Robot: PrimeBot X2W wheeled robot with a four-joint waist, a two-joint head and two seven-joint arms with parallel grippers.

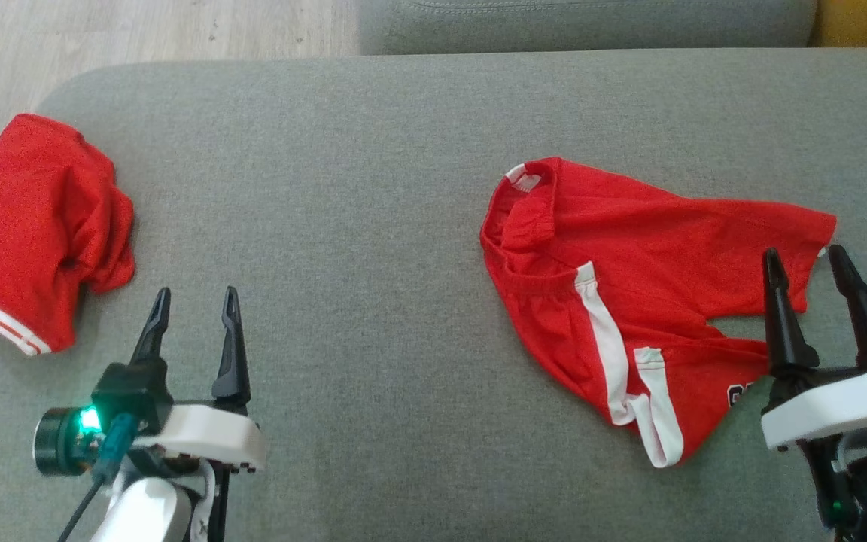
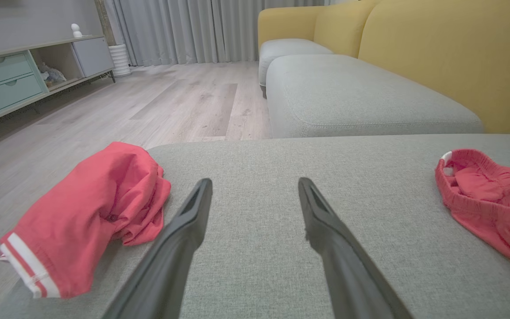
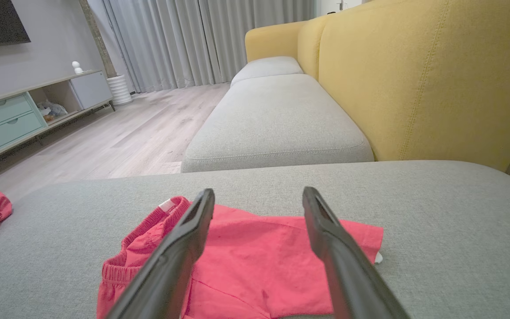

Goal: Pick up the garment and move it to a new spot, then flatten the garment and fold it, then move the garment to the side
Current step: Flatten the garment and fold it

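I see the red shorts lying rumpled at centre right on the grey cushion. My right gripper sits at their right edge, jaws spread, likely lining up on a hem. My left gripper waits at lower left, jaws spread, near a second red garment.

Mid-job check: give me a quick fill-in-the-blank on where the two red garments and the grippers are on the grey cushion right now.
The left gripper and the right gripper both stand ____, holding nothing.
The red shorts with white side stripes lie nearest the ____ gripper.
The crumpled red garment with a white-striped hem sits at the grey fabric cushion's ____ end in the head view.
The upholstered sofa back beyond is coloured ____.
Missing words: open; right; left; yellow.
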